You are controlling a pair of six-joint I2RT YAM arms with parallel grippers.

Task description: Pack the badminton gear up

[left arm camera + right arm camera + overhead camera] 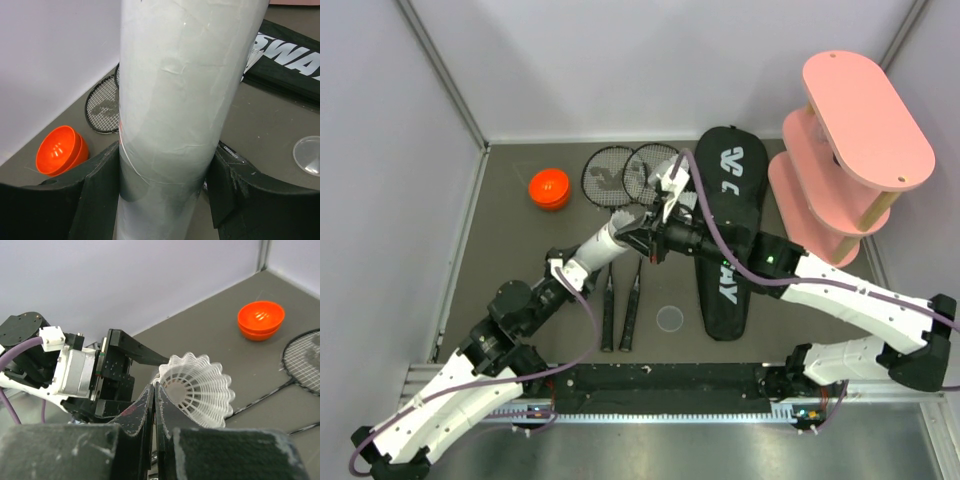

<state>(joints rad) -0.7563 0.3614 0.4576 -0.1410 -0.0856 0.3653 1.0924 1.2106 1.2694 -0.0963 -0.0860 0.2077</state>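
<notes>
Bag (725, 240): flat on the table, long axis running away from the arm bases. Not yet loaded, by the look of it.

Rackets (608, 178): side by side just left of bag, heads at the far end, grips near the bases.

Tube (185, 90): clamped across its body by left gripper (165, 186), lifted over the racket shafts just left of bag. Probably held up as a steady target for loading.

Cap (549, 188): off the tube, flat on the table, just left of bag, near the racket grips. That leaves the tube mouth free.

Shuttlecock (197, 390): pinched by its skirt rim in right gripper (154, 390), whose jaws are fully closed, close beside the left gripper. Rim hold likely lets the cork lead in. More lie by the bag, near the racket heads.

Arms: left reaches diagonally up from its base. Right stretches in over bag. Wrists meet just left of bag.
</notes>
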